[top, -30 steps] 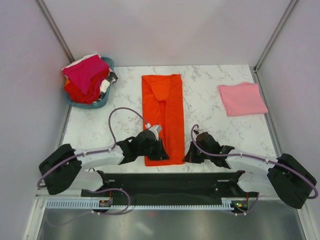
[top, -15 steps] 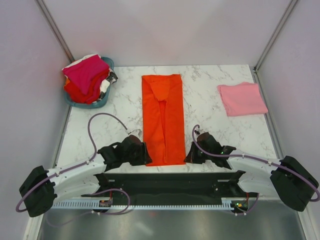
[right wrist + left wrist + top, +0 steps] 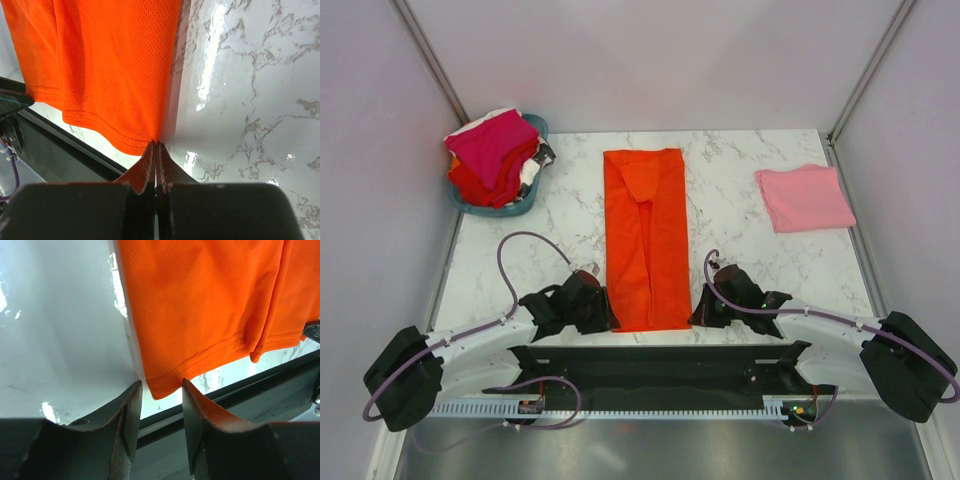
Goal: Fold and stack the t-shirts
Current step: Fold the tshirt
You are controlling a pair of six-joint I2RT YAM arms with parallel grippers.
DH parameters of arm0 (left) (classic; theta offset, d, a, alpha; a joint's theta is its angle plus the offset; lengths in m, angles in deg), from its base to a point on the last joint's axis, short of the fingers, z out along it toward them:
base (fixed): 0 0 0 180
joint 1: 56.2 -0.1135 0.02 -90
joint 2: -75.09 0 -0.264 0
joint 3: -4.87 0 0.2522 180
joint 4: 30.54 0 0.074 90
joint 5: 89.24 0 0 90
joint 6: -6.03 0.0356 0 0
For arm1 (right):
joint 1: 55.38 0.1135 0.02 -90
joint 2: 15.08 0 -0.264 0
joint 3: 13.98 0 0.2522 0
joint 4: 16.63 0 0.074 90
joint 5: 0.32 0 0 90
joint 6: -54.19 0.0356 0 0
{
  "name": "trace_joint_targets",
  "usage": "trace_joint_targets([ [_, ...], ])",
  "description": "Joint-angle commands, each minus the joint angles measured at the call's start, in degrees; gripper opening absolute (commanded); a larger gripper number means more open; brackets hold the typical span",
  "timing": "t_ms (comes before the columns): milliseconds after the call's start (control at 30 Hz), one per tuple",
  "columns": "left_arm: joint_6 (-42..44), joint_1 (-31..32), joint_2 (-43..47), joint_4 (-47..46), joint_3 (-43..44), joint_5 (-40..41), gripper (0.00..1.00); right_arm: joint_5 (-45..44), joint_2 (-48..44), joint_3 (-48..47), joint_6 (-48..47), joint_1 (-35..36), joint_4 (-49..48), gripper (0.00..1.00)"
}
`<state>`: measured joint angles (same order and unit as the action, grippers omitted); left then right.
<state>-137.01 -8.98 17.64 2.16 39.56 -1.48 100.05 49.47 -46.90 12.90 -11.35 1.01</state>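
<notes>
The orange-red t-shirt (image 3: 645, 240) lies folded into a long strip down the middle of the table. My left gripper (image 3: 605, 310) is open at its near left corner; in the left wrist view the shirt's corner (image 3: 165, 387) lies between the tips of the gripper (image 3: 160, 390) without being pinched. My right gripper (image 3: 698, 312) is shut on the shirt's near right edge; the right wrist view shows the gripper (image 3: 156, 145) with its jaws closed on the hem (image 3: 110, 65). A light pink t-shirt (image 3: 805, 198) lies folded at the right.
A teal basket (image 3: 490, 208) at the back left holds a pile of magenta (image 3: 490, 145), red and white shirts. The table's near edge and the black arm mount (image 3: 660, 365) lie just nearer than both grippers. Walls close in both sides.
My left gripper has moved off the top of the shirt, leftward and nearer, to the near left corner. The right gripper has barely moved.
</notes>
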Motion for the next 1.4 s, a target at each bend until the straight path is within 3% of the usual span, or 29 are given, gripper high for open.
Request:
trace_joint_targets([
  [0,-1.0,-0.3,-2.5,-2.7,-1.0,-0.9,0.45,-0.6,-0.4,-0.4,-0.4,0.1,-0.5,0.0],
  [33,-1.0,-0.3,-3.2,-3.0,-1.1,-1.4,0.42,-0.6,-0.6,-0.2,-0.3,0.2,-0.5,0.0],
  [167,-1.5,-0.2,-2.2,-3.4,-1.6,-0.8,0.12,-0.6,-1.2,0.1,0.0,0.2,-0.5,0.0],
  [233,-1.5,-0.2,-0.6,-2.3,-2.2,-0.2,0.03,-0.6,-2.0,0.2,0.0,0.2,-0.1,0.0],
  [600,-0.3,-2.2,6.7,0.5,1.6,-2.7,0.02,-1.2,-4.8,-2.5,-0.5,0.2,2.8,0.0],
  [900,3.0,-13.2,5.5,-2.6,6.8,-8.6,0.02,-3.5,0.1,-12.6,-3.2,-1.7,5.2,0.0],
  [1167,6.2,-23.0,-5.4,-5.7,15.4,-11.8,0.02,1.6,11.5,-26.7,-7.8,-10.6,5.4,0.0],
  [1367,7.3,-29.1,-18.4,-7.9,25.6,-14.5,0.02,4.3,21.7,-36.4,-9.2,-16.3,5.9,0.0],
])
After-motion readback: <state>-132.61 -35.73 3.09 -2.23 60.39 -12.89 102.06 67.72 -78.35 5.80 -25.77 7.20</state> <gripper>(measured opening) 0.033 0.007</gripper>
